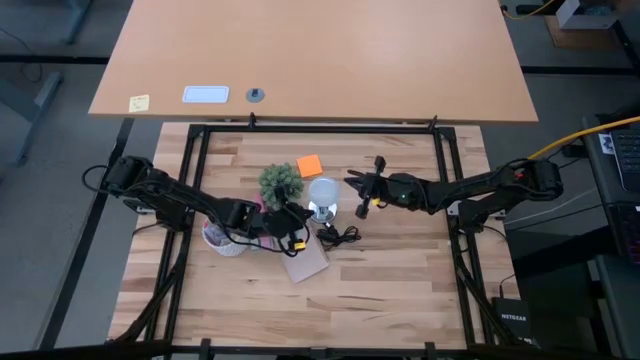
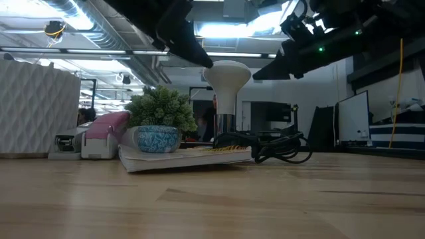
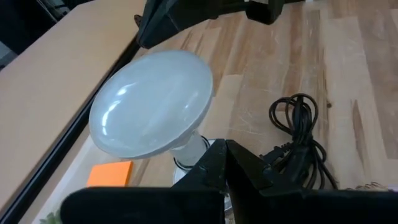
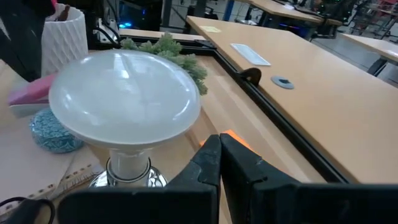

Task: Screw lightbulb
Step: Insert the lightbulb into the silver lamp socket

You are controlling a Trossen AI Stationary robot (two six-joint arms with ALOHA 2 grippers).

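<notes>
Lightbulb (image 1: 323,193) upright between both end effectors, left (image 1: 291,238) together, right (image 1: 366,190) together

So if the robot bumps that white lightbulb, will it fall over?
Maybe. The lightbulb stands upright in a small silver socket, with a wide top on a thin neck, so it looks top-heavy. Its smooth, rounded globe probably slips in a grip. It is likely light and could break if knocked down.

For you: the lightbulb's (image 2: 226,86) screw base, hidden in the socket (image 2: 224,126) behind the black cord (image 2: 275,147).
</notes>
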